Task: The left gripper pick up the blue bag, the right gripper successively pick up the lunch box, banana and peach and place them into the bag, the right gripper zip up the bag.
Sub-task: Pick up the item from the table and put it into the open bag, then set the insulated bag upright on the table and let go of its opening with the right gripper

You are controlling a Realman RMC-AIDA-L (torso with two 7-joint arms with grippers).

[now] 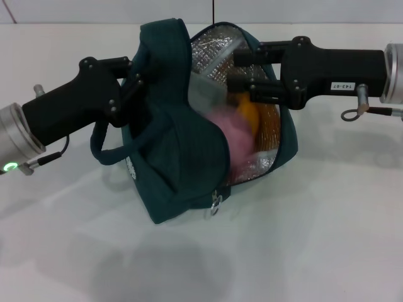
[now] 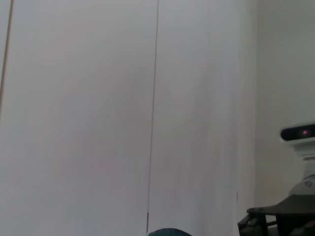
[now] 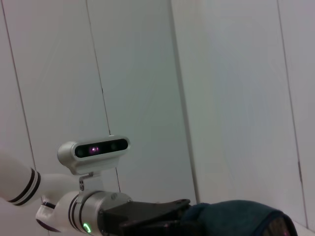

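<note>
The blue bag hangs tilted over the white table with its mouth open, showing silver lining. My left gripper is shut on the bag's rim at its left side. My right gripper is at the bag's right rim, fingers opening. Inside lie the pink peach, blurred, the yellow banana and a pale translucent lunch box. The right wrist view shows the bag's top beside the left gripper's dark body. A sliver of the bag shows in the left wrist view.
The white table spreads around the bag. A zipper pull dangles at the bag's lower front edge. A carry strap loops down on the left. Both wrist views mostly show pale wall panels.
</note>
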